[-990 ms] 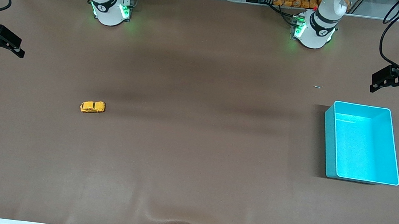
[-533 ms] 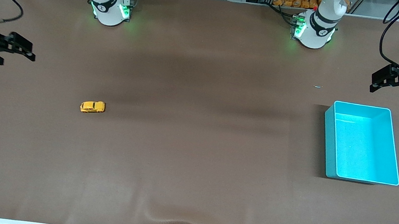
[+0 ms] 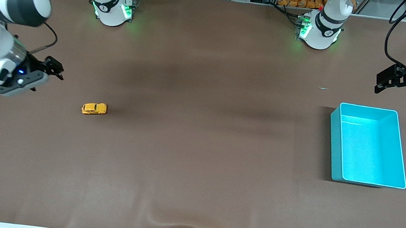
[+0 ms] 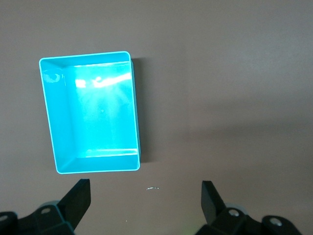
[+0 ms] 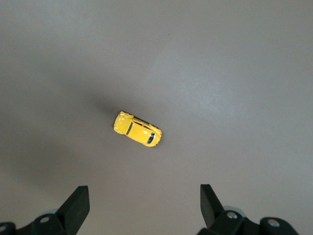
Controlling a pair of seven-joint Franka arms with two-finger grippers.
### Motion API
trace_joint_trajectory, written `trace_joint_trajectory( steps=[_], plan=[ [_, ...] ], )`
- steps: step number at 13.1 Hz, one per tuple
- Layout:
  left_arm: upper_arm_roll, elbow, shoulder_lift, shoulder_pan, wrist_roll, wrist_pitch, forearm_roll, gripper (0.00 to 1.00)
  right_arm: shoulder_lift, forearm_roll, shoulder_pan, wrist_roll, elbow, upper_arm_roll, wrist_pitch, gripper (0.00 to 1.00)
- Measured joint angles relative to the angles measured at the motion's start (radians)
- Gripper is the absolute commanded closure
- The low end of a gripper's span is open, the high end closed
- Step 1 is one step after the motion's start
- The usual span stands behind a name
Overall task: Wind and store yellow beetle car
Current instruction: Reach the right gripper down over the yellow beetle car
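Observation:
The yellow beetle car (image 3: 94, 108) sits on its wheels on the brown table, toward the right arm's end; it also shows in the right wrist view (image 5: 137, 129). My right gripper (image 3: 55, 67) is open and empty, up in the air over the bare table beside the car, toward the robots' side of it. My left gripper (image 3: 384, 81) is open and empty, held high over the table by the teal bin (image 3: 340, 162), which also shows in the left wrist view (image 4: 136, 117). The left arm waits.
The teal bin is empty and stands toward the left arm's end of the table. A tiny pale scrap (image 3: 323, 88) lies on the table between the bin and the left arm's base. The two arm bases (image 3: 113, 6) stand along the table's robot side.
My right arm has swung in from the table's end toward the car, its gripper now much closer to it. The left gripper has barely moved. The car and bin have not moved.

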Motion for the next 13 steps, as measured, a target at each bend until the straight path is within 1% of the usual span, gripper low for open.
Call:
trace_joint_trajectory(
  steps=[2, 4, 8, 13],
  plan=[
    [0.000, 0.000, 0.000, 0.000, 0.000, 0.000, 0.000, 0.00, 0.009, -0.001, 0.003, -0.136, -0.098, 0.000, 0.128, 0.00],
    [0.000, 0.000, 0.000, 0.000, 0.000, 0.000, 0.000, 0.00, 0.033, -0.001, 0.009, -0.289, -0.150, 0.001, 0.186, 0.00],
    [0.000, 0.000, 0.000, 0.000, 0.000, 0.000, 0.000, 0.00, 0.130, -0.002, 0.033, -0.585, -0.166, 0.002, 0.264, 0.00],
    [0.000, 0.000, 0.000, 0.000, 0.000, 0.000, 0.000, 0.00, 0.260, -0.002, 0.068, -0.749, -0.166, 0.004, 0.359, 0.00]
  ],
)
